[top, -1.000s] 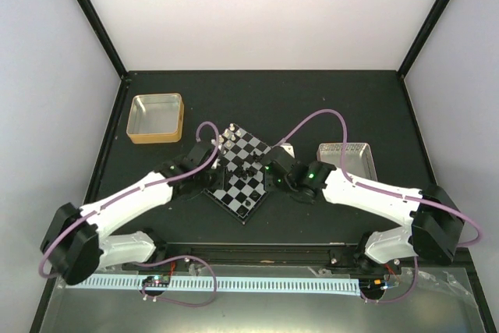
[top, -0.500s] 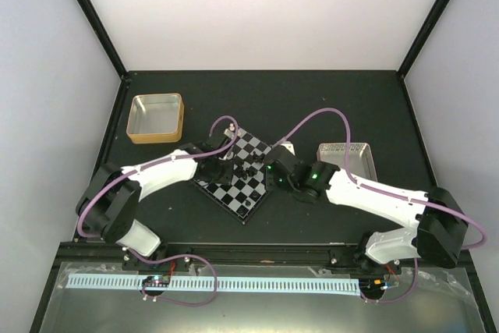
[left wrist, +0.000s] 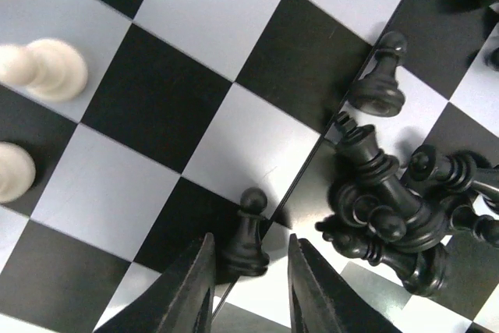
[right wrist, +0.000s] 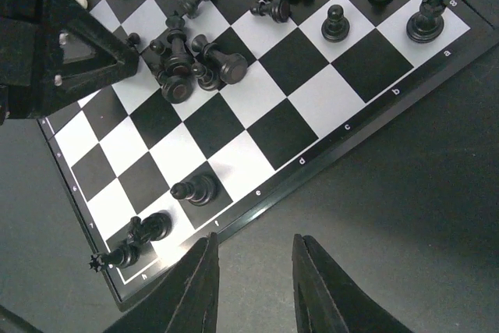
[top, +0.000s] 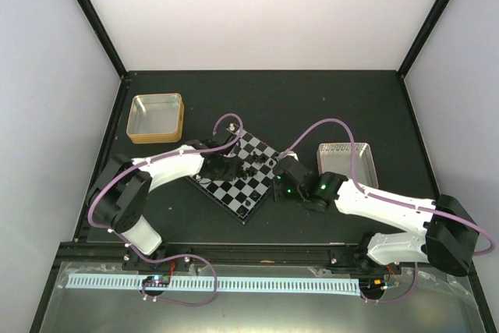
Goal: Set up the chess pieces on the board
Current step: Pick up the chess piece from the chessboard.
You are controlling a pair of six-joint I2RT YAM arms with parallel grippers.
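From above, the small square chessboard of black and silvery checks lies on the dark desk between the arms. The left claw hangs over its middle and the right claw sits just off its right edge, though neither's fingers can be read here. The left wrist view settles one: its fingers are spread either side of a fallen tiny black pawn, apparently not touching it. A tumbled heap of black chess figures lies close by, and cream-white figures stand to the left. The step looks like picking up that pawn, so the next move calls for closing gently and lifting clear of the heap. The right wrist view shows its own claw spread and empty over bare desk, and a fallen black figure near the board's rim that the left camera misses.
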